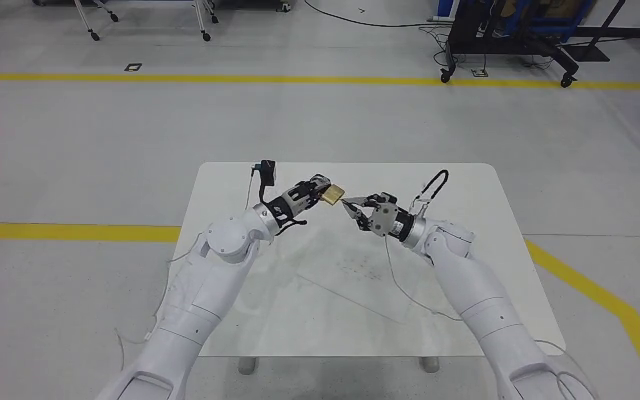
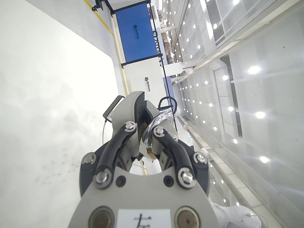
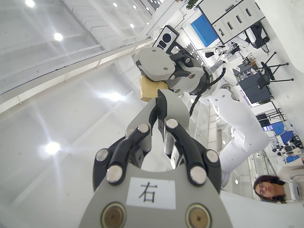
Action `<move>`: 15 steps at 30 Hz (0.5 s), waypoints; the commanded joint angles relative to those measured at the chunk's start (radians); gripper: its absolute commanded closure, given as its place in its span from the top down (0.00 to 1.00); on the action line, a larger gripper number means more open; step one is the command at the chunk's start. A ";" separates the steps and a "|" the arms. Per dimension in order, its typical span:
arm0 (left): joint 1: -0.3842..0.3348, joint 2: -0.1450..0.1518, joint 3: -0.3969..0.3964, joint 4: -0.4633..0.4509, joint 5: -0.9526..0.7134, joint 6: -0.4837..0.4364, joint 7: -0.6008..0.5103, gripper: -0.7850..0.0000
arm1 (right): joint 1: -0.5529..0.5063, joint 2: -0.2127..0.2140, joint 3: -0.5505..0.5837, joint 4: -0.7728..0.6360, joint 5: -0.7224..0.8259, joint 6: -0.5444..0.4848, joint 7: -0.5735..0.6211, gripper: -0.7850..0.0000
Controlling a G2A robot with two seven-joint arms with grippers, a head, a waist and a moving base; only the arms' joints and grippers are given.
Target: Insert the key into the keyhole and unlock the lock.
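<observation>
My left gripper (image 1: 318, 190) is shut on a brass padlock (image 1: 333, 193) and holds it in the air above the back middle of the white table (image 1: 450, 190). In the left wrist view the silver shackle (image 2: 158, 121) sits between the closed fingers (image 2: 140, 105). My right gripper (image 1: 358, 213) faces it from the right, shut on a small silver key (image 1: 348, 207) whose tip is already in the lock. The right wrist view has the brass body (image 3: 147, 91) directly beyond my shut right gripper (image 3: 158, 98); the key itself is hidden there.
A thin clear sheet (image 1: 350, 280) lies flat on the table in front of both arms. Cables loop off both wrists, the right one (image 1: 432, 185) arching upward. Bare tabletop stretches to both sides.
</observation>
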 commanded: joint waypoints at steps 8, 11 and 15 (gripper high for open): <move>-0.020 -0.003 0.006 0.026 -0.025 0.068 -0.029 0.00 | -0.069 0.016 0.022 -0.129 -0.154 -0.180 -0.123 1.00; -0.033 -0.003 0.016 0.043 -0.011 0.109 -0.041 0.00 | -0.108 0.026 0.042 -0.185 -0.222 -0.255 -0.156 1.00; -0.053 -0.004 0.041 0.056 0.047 0.156 -0.055 0.00 | -0.177 0.037 0.085 -0.271 -0.296 -0.364 -0.218 1.00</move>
